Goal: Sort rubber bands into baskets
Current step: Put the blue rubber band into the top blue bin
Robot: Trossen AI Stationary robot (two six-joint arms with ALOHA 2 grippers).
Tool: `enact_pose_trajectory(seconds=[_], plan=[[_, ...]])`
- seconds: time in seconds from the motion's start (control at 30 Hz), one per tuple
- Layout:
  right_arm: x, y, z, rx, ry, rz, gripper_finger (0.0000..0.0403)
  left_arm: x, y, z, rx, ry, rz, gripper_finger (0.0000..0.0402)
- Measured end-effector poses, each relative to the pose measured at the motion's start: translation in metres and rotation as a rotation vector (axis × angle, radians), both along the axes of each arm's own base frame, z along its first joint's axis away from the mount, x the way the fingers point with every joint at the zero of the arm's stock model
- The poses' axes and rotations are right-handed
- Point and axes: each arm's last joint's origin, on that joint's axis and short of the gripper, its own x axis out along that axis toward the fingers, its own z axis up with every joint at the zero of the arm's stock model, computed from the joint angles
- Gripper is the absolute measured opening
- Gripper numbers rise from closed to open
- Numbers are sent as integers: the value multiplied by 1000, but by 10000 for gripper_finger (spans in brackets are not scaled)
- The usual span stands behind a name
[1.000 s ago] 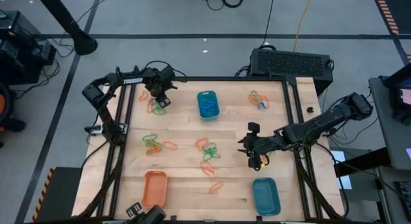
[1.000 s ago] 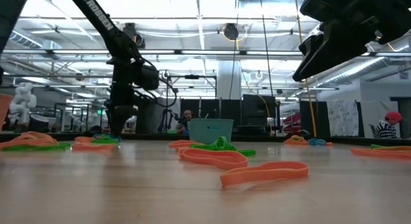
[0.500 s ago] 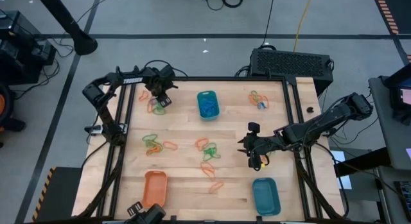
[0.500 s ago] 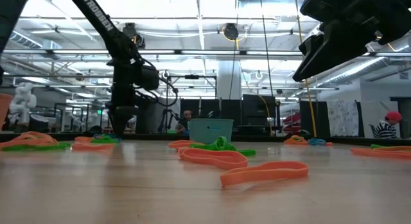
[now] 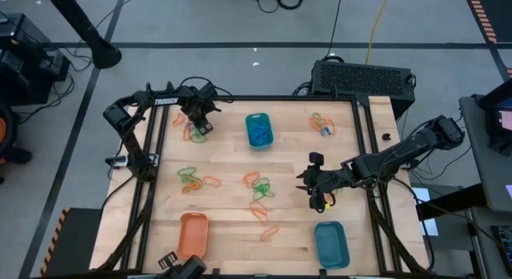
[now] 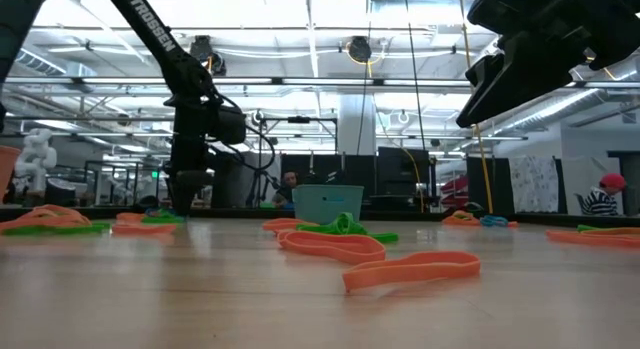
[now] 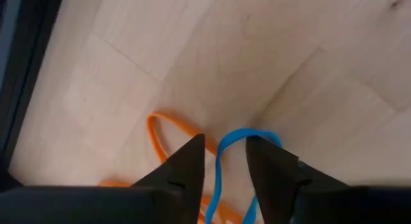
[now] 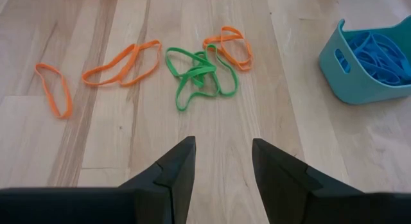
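While the high view looks straight down on the wooden bench (image 5: 232, 223), the left gripper (image 5: 199, 125) sits low over a small heap of rubber bands (image 5: 195, 133) near the bench's far left corner. The right gripper (image 5: 306, 181) hangs over bare wood toward the right side, between a teal basket full of blue bands (image 5: 258, 129) at the far middle and an empty teal basket (image 5: 331, 244) at the near edge. An orange basket (image 5: 193, 233) stands at the near left. Loose orange and green bands lie in clusters at the middle left (image 5: 190, 179), the centre (image 5: 258, 185) and the far right (image 5: 322, 124).

From the low view, the left arm comes down so that its gripper (image 6: 183, 201) meets the bench beside orange and green bands (image 6: 145, 221). Orange loops (image 6: 410, 270) lie closest to the camera, and the blue-filled basket (image 6: 328, 203) stands farther back.

Seen by the left wrist view, the left gripper (image 7: 225, 161) has its fingers (image 7: 186, 165) partly apart, straddling a blue band (image 7: 239, 142) that runs up between them; whether they pinch it I cannot tell. An orange band (image 7: 168, 133) lies just beside.

Through the right wrist view, the right gripper (image 8: 223, 165) stands open and holds nothing, above bare wood, with green bands (image 8: 196, 76) and orange loops (image 8: 122, 63) ahead of it and the filled teal basket (image 8: 337, 73) off to one side.
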Motion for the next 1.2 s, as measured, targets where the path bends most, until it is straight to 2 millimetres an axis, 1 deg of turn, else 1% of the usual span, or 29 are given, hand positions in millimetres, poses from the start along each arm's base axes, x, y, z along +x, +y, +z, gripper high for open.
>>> enact_pose_trajectory(seconds=[0.1, 0.2, 0.23, 0.33, 0.4, 0.5, 0.67, 0.77, 0.83, 0.93, 1.07, 1.2], plan=[[0, 0, 0, -1, 1, 0, 146, 0, 0, 0, 4, 6, -1, 74], [0, 0, 0, -1, 1, 1, 146, 0, 0, 0, 3, 8, -3, 18], [0, 0, 0, -1, 1, 1, 146, 0, 0, 0, 4, 9, -4, 11], [0, 0, 0, -1, 1, 1, 146, 1, -1, 4, 4, 14, -8, 7], [0, 0, 0, -1, 2, 1, 146, 3, -3, 12, 21, 9, -18, 4], [0, 0, 0, -2, 3, 1, 146, 6, -8, 29, 68, -23, -34, 3], [0, 0, 0, -2, 3, 1, 146, 11, -23, 64, 137, -149, -62, 2], [0, 0, 0, -2, 4, 1, 146, 14, -32, 76, 158, -215, -61, 1], [0, 0, 0, -2, 3, 1, 146, 23, -40, 83, 114, -346, -91, 1], [0, 0, 0, -2, 3, 1, 146, 53, -61, 93, 97, -549, -213, 1], [0, 0, 0, -3, 4, 1, 146, 89, -89, 100, 164, -713, -350, 1], [0, 0, 0, -1, 0, 1, 146, 114, -103, 101, 220, -838, -426, 0]])
